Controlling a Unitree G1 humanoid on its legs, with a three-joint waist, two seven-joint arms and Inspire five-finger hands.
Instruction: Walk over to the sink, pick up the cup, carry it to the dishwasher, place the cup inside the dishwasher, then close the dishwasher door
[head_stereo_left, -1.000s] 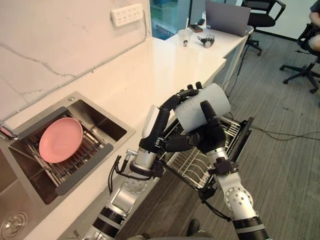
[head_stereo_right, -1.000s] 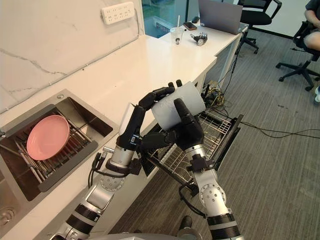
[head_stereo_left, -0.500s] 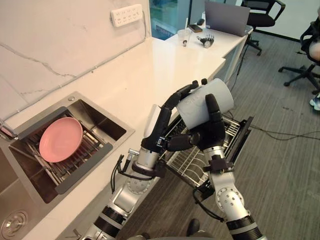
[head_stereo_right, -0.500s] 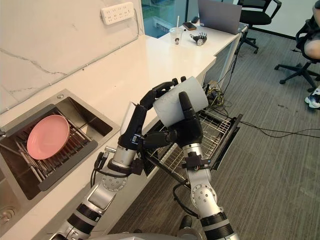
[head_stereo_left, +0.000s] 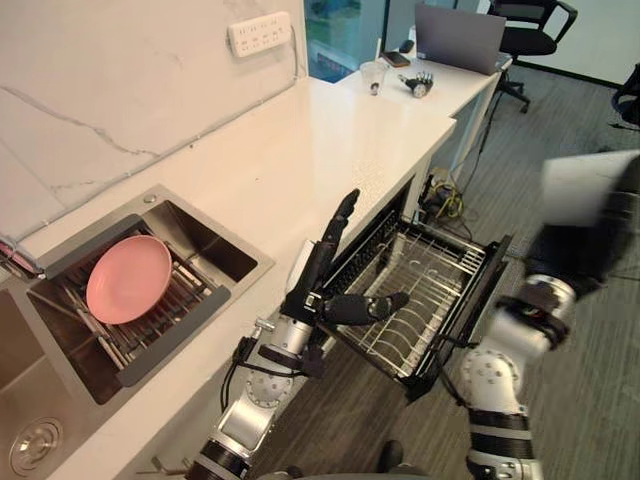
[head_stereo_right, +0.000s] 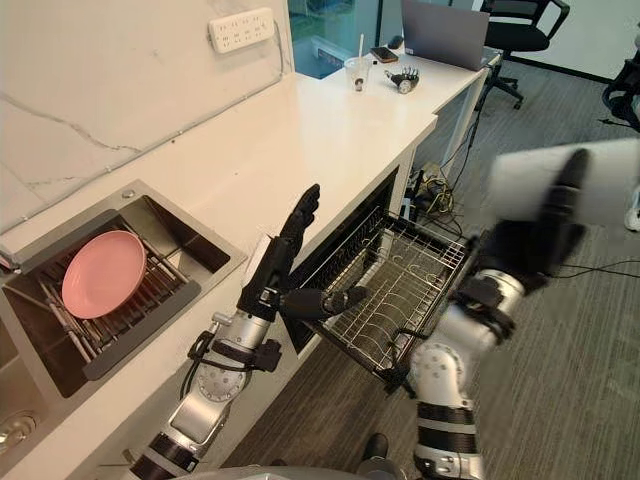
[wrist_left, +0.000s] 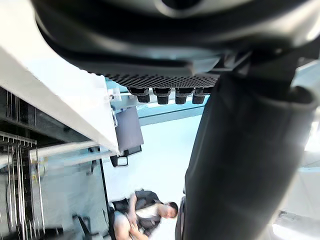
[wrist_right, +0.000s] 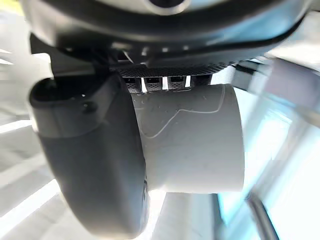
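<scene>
Kitchen counter (head_stereo_right: 300, 130) runs along my left; the dishwasher is open under its front edge, rack (head_stereo_right: 400, 285) pulled out. Change: half a second ago both hands were on the cup above the rack. Now the left hand (head_stereo_right: 272, 282) has let go, fingers straight, thumb out, hovering over the rack's inner side by the counter edge. The right hand (head_stereo_right: 535, 240) alone holds the cup (head_stereo_right: 515, 180), fingers wrapped round it, swung out right past the outer edge of the dishwasher door (head_stereo_left: 492, 290), over floor. Handover looks done; cup not yet placed. Room: rack holds nothing I can see and is open from above, floor on the right is free. Tight spots: counter lip over the rack's inner end, and my left hand parked above the rack.
</scene>
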